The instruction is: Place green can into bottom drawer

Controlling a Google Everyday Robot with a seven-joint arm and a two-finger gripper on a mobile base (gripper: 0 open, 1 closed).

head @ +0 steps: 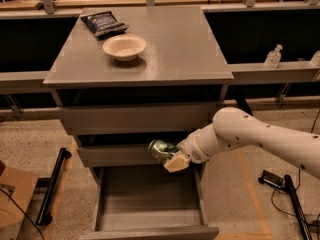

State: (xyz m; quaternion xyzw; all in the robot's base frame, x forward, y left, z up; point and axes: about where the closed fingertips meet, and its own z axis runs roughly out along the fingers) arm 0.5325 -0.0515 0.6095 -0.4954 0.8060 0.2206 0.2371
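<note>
My gripper is shut on the green can, a small shiny can held on its side. It hangs in front of the middle drawer's front, just above the back right part of the bottom drawer. The bottom drawer is pulled out and open, a deep grey box with nothing inside. My white arm reaches in from the right.
The grey cabinet top carries a white bowl and a dark blue chip bag. A black stand and a cardboard box sit on the floor at left. Cables and a black device lie at right.
</note>
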